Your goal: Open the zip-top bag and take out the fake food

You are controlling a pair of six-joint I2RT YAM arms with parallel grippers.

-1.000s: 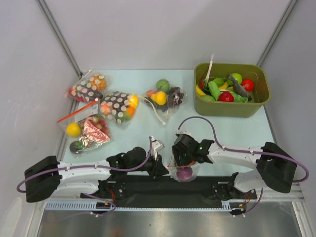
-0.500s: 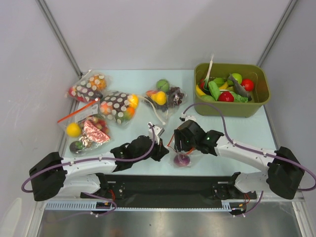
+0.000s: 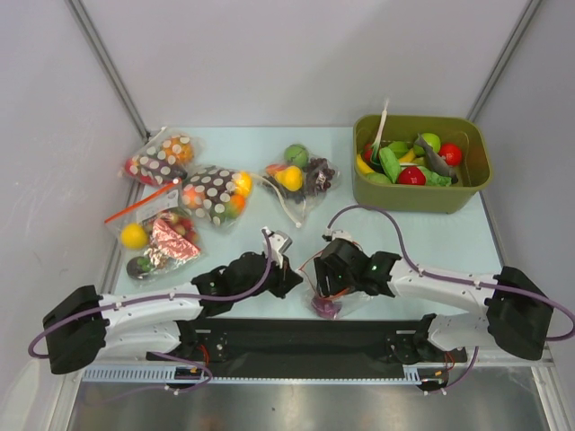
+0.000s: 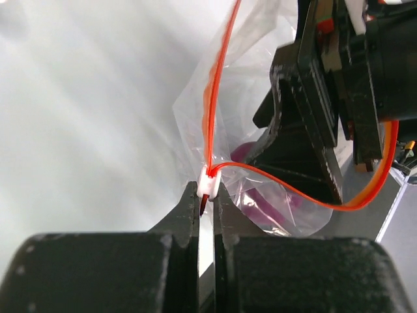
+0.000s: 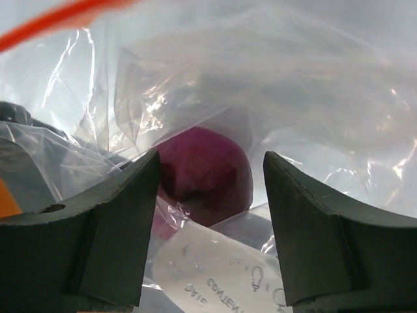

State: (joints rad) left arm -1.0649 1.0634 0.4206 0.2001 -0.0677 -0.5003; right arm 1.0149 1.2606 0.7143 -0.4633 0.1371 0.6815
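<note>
Left gripper (image 4: 206, 190) pinches the bag's (image 4: 260, 98) red zip strip (image 4: 218, 85) at its white slider (image 4: 208, 180); right gripper (image 5: 212, 163) gapes against the bag, purple piece (image 5: 207, 186) inside, by the table's (image 3: 243, 144) near edge

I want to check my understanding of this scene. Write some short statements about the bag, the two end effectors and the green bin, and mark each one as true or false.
1. The left end effector is closed on the small white slider of the red-orange zip strip. True.
2. The olive-green plastic bin is empty. False: it holds many colourful toy food pieces.
3. A round purple toy piece is inside the crinkly clear plastic bag. True.
4. The right end effector has its fingers pressed together. False: they stand wide apart, with the purple piece seen between them.
</note>
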